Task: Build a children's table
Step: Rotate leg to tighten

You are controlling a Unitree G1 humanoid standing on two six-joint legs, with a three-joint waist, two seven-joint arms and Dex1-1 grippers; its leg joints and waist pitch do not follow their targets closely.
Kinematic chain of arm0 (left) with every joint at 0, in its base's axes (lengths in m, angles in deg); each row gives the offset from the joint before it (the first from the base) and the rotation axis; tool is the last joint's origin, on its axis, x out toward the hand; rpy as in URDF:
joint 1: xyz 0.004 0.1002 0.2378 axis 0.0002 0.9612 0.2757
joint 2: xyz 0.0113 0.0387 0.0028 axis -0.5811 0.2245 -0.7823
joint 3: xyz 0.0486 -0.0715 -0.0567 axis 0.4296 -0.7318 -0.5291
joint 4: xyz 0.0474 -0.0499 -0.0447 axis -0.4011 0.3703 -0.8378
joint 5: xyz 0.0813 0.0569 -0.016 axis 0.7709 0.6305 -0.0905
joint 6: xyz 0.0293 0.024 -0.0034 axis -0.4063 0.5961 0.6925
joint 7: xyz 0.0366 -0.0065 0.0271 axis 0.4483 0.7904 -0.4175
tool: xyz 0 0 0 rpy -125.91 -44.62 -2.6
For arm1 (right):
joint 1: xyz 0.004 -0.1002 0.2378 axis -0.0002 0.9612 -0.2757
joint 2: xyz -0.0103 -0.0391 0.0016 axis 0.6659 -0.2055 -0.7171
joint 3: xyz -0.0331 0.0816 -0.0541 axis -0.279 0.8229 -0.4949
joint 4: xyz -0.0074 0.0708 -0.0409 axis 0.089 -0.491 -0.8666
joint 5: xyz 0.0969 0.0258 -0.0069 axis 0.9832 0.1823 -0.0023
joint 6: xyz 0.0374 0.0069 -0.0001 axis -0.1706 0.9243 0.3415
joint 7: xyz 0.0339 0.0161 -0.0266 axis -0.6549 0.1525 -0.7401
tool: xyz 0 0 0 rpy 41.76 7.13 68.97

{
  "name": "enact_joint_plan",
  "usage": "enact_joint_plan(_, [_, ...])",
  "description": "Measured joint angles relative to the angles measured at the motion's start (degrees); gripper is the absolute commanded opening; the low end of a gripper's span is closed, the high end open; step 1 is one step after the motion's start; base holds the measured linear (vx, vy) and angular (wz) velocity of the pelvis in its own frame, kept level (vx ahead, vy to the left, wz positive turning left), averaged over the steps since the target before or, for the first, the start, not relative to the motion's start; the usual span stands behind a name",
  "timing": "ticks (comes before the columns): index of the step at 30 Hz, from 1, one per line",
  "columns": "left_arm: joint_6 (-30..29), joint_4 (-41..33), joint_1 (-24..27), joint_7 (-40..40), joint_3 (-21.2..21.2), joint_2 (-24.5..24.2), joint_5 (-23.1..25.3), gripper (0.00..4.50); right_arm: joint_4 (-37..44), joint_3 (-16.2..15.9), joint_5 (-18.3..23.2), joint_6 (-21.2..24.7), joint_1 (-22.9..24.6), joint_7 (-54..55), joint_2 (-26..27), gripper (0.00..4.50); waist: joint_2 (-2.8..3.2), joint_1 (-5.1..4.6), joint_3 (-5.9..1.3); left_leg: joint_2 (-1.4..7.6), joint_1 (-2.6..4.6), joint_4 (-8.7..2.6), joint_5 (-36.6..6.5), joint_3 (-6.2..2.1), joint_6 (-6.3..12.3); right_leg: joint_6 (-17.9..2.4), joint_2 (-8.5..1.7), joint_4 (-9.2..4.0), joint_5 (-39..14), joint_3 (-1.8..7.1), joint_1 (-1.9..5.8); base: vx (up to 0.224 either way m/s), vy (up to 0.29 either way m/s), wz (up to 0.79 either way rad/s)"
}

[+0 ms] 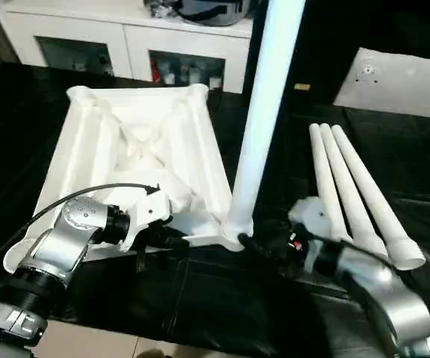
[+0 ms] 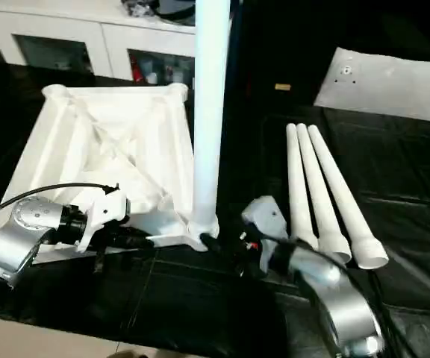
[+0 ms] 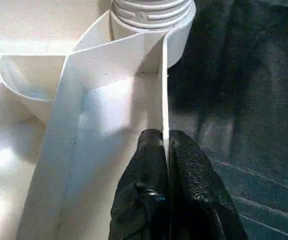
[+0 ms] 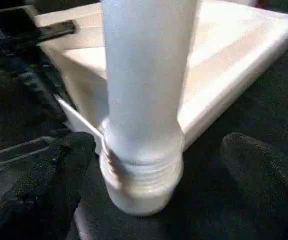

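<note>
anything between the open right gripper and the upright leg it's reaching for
Nothing visible. The right gripper stands open with a finger on either side of the upright leg, and the gap between them holds nothing else.

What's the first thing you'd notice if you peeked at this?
A tall white leg stands straight up in the near corner of the upside-down table top. The left gripper pinches the top's near rim, and the open right gripper sits around the leg's base. Three spare legs lie to the right.

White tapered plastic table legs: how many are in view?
4. One white tapered plastic leg stands upright in the near corner socket of the upturned white ribbed tabletop; three more lie side by side on the black cloth to its right.
</note>
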Motion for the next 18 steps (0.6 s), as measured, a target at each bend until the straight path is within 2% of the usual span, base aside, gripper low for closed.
enact_joint_plan(3, [0.87,-0.4,0.01,-1.57,0.71,-0.27,0.0,0.01,-2.06,-1.01,1.27,-0.26,-2.08,-5.41,-0.7,4.5,-0.11,0.54,0.03,0.02,-0.04,0.0,0.04,0.05,0.07,0.0,-0.04,-0.01,0.0,-0.06,0.0,0.0,0.0,0.0])
enact_joint_plan(4, [1.0,-0.53,0.01,-1.86,0.9,-0.25,0.0,0.01,-2.34,-1.08,1.82,-0.38,-2.18,-6.37,-0.7,4.31,-0.11,0.8,0.03,0.02,-0.04,0.0,0.05,0.08,0.1,0.0,-0.05,0.0,0.0,-0.05,0.0,0.0,0.0,0.0])
enact_joint_plan(5, [1.13,-0.57,0.01,-2.21,0.98,-0.26,0.0,0.01,-2.8,-1.22,2.08,-0.46,-2.47,-7.45,-0.71,4.31,-0.11,0.94,0.03,0.02,-0.04,0.02,0.06,0.09,0.11,0.0,-0.06,0.0,0.0,-0.05,0.0,0.0,0.0,0.0])
enact_joint_plan(12, [2.14,-0.59,-0.04,-5.24,1.76,-0.3,0.15,0.0,-12.28,-3.68,2.59,-2.89,-8.61,-16.92,-0.87,3.58,-0.12,1.74,0.03,0.04,-0.02,0.11,0.11,0.11,0.14,-0.01,-0.1,0.18,0.02,-0.08,0.0,0.0,0.0,0.0])
enact_joint_plan(15, [2.36,-0.59,-0.04,-5.89,1.94,-0.47,0.15,0.0,-13.62,-4.32,2.59,-2.94,-9.53,-18.85,-1.07,3.44,-0.12,1.79,0.03,0.04,-0.02,0.15,0.12,0.12,0.15,-0.01,-0.1,0.24,0.02,-0.08,-0.01,0.0,0.0,0.0])
enact_joint_plan(18, [2.4,-0.51,-0.09,-6.25,1.98,-0.62,0.22,0.0,-15.44,-4.58,2.58,-3.19,-10.45,-20.62,-1.38,3.06,-0.13,1.77,0.03,0.05,-0.03,0.23,0.12,0.13,0.16,-0.01,-0.1,0.3,0.02,-0.07,-0.01,0.0,0.0,0.0])
